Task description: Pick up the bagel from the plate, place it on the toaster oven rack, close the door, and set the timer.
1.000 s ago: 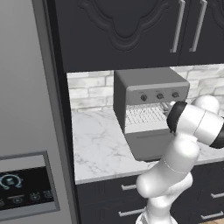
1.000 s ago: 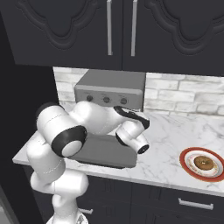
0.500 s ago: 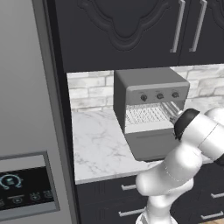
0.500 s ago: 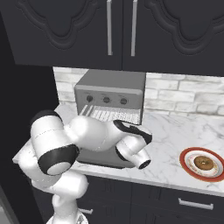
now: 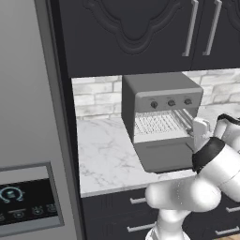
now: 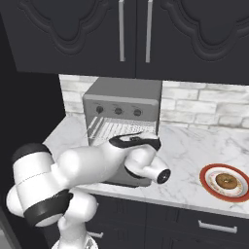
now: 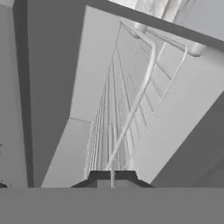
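Bagel [image 6: 226,181] on plate [image 6: 209,172], right end of bench [image 6: 185,146] — well apart from toaster oven [image 6: 121,104]. Door [image 5: 164,154] folded down, toaster oven rack [image 5: 159,124] bare. Gripper [image 7: 112,180] at rack's front edge — jaws clenched, front wire between the tips.

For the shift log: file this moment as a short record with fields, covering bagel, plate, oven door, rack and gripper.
bagel: bagel lies on the plate, untouched
plate: plate sits on the counter, well right of the toaster oven
door: door is folded down open
toaster oven rack: toaster oven rack is bare and partly pulled out
gripper: gripper is shut, right at the rack's front wire, which runs between its tips; a firm grip cannot be confirmed
step status: bagel not yet picked up
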Tool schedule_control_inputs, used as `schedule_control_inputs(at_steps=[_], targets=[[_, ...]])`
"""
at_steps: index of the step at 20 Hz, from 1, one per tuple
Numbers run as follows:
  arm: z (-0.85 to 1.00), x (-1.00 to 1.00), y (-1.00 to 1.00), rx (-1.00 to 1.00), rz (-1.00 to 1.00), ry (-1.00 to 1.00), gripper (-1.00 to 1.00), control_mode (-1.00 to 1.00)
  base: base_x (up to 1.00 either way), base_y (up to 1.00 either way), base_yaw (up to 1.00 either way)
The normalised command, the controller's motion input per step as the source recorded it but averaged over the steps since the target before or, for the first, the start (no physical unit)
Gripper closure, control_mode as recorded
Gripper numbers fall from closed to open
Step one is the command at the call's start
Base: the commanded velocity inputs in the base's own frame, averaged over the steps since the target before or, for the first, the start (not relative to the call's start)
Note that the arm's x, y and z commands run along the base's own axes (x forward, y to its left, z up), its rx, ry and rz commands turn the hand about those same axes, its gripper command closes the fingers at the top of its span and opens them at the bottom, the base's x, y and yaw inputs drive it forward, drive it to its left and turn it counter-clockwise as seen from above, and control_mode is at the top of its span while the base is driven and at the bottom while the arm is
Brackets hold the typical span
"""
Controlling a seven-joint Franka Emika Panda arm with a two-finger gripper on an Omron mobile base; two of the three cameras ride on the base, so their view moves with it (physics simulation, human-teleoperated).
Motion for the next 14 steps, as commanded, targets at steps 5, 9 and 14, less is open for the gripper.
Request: schedule_control_inputs(at_steps=[5, 9, 14], targets=[[0.00, -0.29, -0.01, -0.12, -0.06, 0.41, -1.00, -1.00, 0.00, 0.00, 0.00], [0.23, -0.70, -0.31, -0.07, -0.03, 0.09, -1.00, -1.00, 0.00, 0.00, 0.00], [0.44, -0.29, -0.67, -0.12, 0.00, 0.17, -1.00, -1.00, 0.00, 0.00, 0.00]])
